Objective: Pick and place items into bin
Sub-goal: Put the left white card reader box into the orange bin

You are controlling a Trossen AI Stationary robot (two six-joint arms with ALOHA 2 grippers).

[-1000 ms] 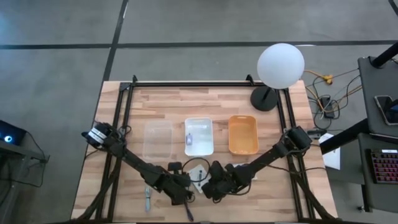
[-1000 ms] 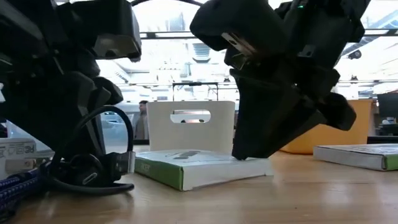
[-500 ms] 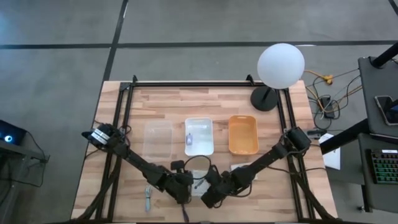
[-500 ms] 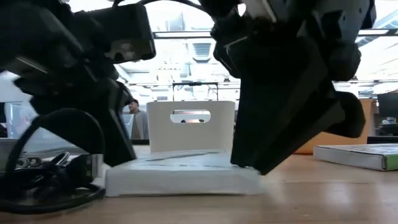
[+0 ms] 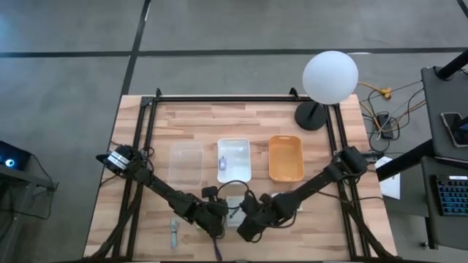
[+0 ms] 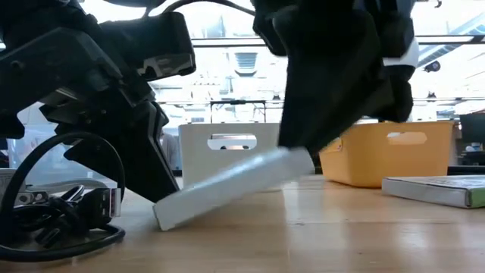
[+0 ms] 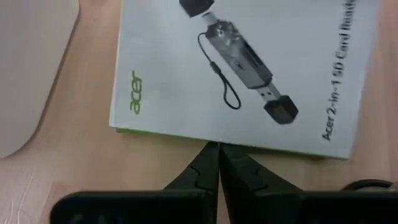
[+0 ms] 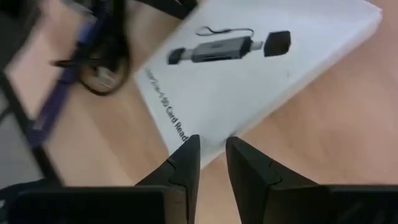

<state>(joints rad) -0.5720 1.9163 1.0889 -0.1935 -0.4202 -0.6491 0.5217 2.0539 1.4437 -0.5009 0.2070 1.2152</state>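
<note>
Right gripper (image 8: 208, 155) pinches one edge of the white card-reader box (image 6: 235, 186) with narrowly parted fingers, tilting it off the table near the white bin (image 5: 234, 160). Left gripper (image 7: 217, 163) is closed, touching its opposite edge. Box looks light, stiff, smooth; edges suit gripping.

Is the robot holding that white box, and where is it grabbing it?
Yes. The right gripper pinches the white card-reader box by one edge, lifting that end while the other end rests on the table. The left gripper is shut and holds nothing.
</note>
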